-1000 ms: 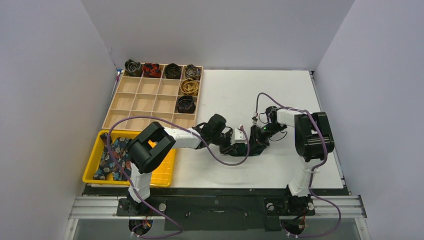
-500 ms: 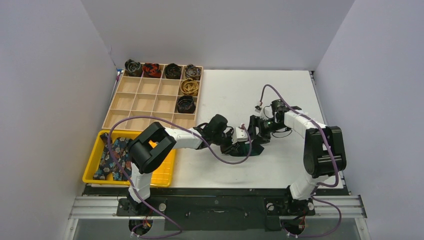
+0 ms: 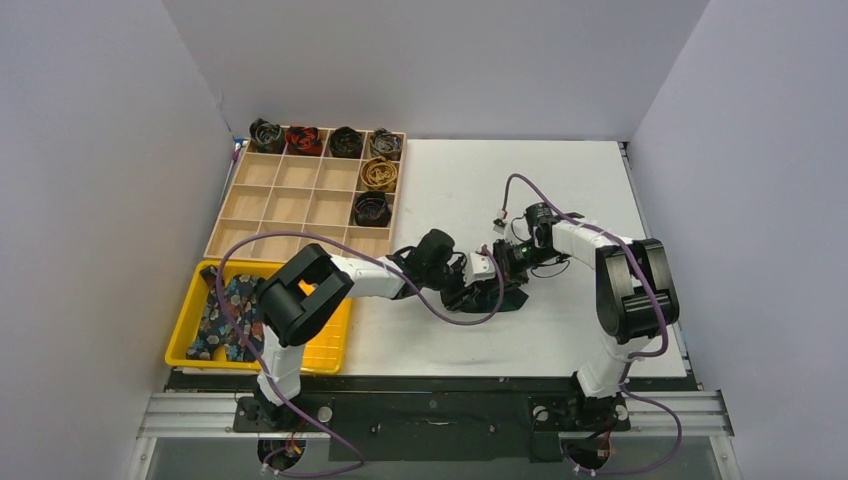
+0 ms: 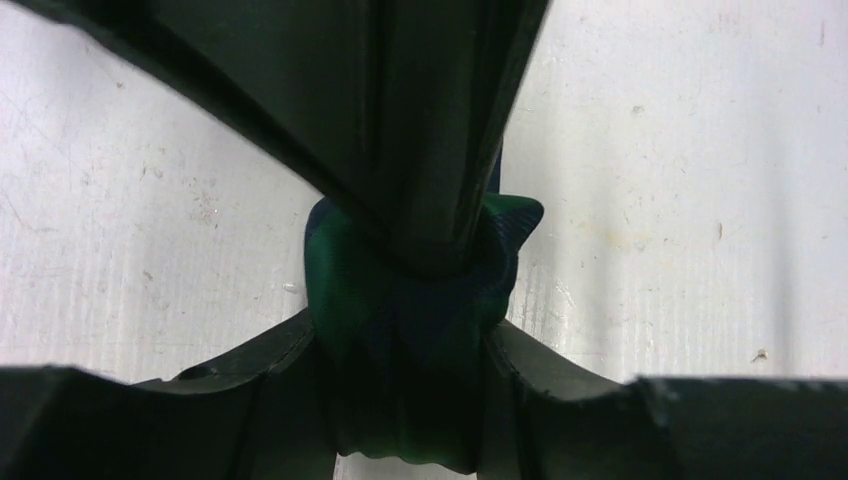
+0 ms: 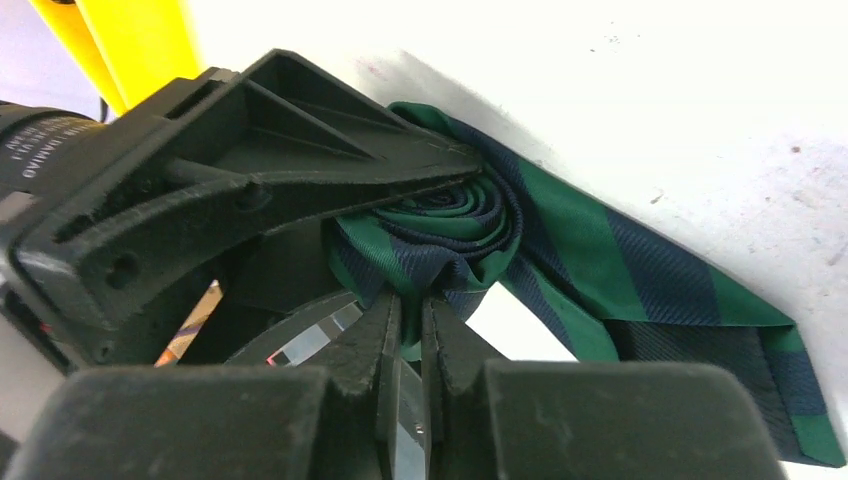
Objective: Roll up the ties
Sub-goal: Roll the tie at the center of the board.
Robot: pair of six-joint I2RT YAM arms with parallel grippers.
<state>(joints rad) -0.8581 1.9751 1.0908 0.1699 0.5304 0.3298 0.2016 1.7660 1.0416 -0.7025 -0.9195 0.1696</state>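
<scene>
The green striped tie (image 5: 560,230), mostly coiled, sits mid-table toward the near edge. The left gripper (image 4: 405,350) clamps the coil's sides and the right gripper (image 5: 408,300) pinches its layers. The unrolled tail lies on the right arm's side.

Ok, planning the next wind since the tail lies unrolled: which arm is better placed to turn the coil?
Probably right: the right gripper pinches the tie coil at its outer edge, jaws nearly shut; the left gripper clamps its outside.

"What's over on the left?"

"A pale wooden box (image 3: 290,205) divided into square compartments, at the far left of the flat white tabletop (image 3: 520,180). Just beside its near edge sits a shallow yellow plastic tray (image 3: 333,343)."
</scene>
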